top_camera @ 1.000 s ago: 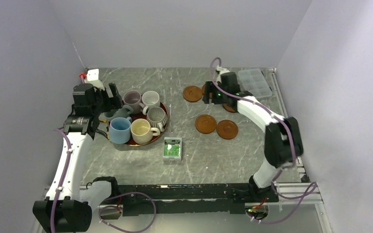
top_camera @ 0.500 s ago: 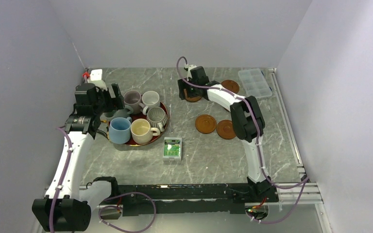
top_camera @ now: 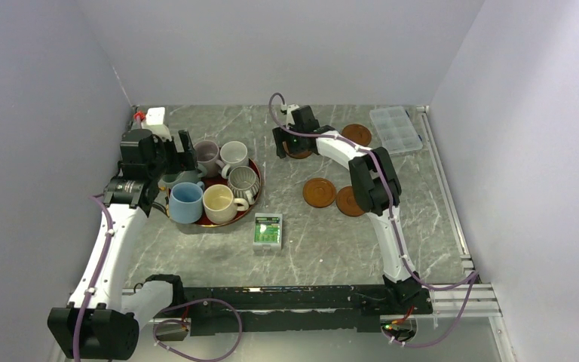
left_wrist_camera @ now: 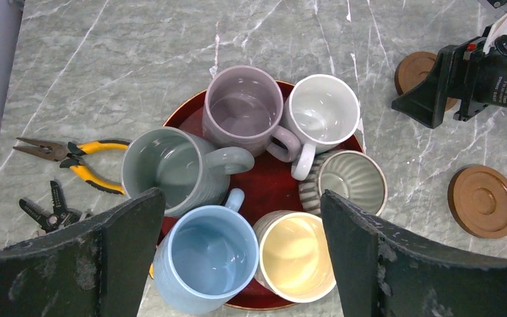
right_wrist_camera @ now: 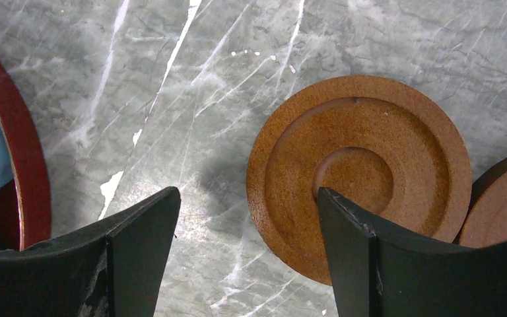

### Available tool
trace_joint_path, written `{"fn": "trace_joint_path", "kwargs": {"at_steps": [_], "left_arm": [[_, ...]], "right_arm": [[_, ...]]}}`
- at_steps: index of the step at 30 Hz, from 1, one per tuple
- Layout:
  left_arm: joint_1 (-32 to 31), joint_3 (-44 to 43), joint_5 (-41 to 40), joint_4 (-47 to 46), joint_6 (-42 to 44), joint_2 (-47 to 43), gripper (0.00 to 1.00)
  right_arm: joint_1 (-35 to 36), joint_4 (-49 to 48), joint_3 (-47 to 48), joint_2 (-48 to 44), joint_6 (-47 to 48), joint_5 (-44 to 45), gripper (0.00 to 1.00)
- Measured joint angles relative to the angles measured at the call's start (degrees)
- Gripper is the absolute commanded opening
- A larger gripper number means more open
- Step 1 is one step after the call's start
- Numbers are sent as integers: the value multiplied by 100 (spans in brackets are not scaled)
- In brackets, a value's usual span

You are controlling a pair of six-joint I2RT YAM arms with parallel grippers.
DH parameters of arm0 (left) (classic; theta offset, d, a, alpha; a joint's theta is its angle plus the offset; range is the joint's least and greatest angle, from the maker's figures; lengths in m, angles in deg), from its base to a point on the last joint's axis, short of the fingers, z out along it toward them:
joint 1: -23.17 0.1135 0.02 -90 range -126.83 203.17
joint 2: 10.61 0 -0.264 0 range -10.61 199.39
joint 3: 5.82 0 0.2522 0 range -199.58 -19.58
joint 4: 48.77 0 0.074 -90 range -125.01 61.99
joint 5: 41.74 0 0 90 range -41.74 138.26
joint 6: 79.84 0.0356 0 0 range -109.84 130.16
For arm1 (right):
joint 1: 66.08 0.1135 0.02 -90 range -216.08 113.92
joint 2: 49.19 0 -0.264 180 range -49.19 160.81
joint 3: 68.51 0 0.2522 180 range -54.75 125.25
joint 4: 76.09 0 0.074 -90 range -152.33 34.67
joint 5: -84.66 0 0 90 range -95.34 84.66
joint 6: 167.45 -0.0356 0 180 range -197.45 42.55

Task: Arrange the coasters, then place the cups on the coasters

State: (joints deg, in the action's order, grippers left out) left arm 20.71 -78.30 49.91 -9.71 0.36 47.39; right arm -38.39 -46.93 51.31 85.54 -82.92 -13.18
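Observation:
Several cups crowd the dark-red tray (left_wrist_camera: 267, 191): mauve (left_wrist_camera: 244, 105), white (left_wrist_camera: 322, 109), grey-green (left_wrist_camera: 162, 168), striped (left_wrist_camera: 351, 181), light blue (left_wrist_camera: 208, 257) and cream (left_wrist_camera: 297, 254). My left gripper (left_wrist_camera: 241, 195) hangs open above them, holding nothing. Several coasters lie on the marble: one at the back (top_camera: 356, 134), a touching pair (top_camera: 319, 192) (top_camera: 350, 201), and one (top_camera: 301, 151) partly hidden under my right gripper (top_camera: 282, 143). In the right wrist view the right gripper (right_wrist_camera: 247, 195) is open over a coaster's left edge, with its right finger over the coaster.
A green-and-white box (top_camera: 268, 231) lies near the tray's front right. A clear compartment case (top_camera: 396, 128) sits at the back right. Yellow-handled pliers (left_wrist_camera: 72, 155) and a second hand tool (left_wrist_camera: 49, 208) lie left of the tray. The white object (top_camera: 153, 117) at the back left is part of my left arm.
My right arm has swung left from the back-right coasters to the coaster nearer the tray, and its jaws have widened a little. The left gripper has barely shifted.

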Motion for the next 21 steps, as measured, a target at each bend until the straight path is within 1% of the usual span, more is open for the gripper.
{"fn": "trace_joint_path", "kwargs": {"at_steps": [5, 9, 16, 21], "left_arm": [[-4, 0, -2, -2, 13, 42, 94], [-31, 0, -2, -7, 13, 101, 94], [-63, 0, -2, -20, 11, 181, 94], [-74, 0, 2, -20, 9, 219, 94]], "right_arm": [[0, -28, -24, 0, -39, -76, 79], [-15, -354, -251, -55, -107, -190, 78], [-11, -960, -1139, -501, -289, -308, 78], [28, -1108, -1810, -933, -380, -319, 78]]}}
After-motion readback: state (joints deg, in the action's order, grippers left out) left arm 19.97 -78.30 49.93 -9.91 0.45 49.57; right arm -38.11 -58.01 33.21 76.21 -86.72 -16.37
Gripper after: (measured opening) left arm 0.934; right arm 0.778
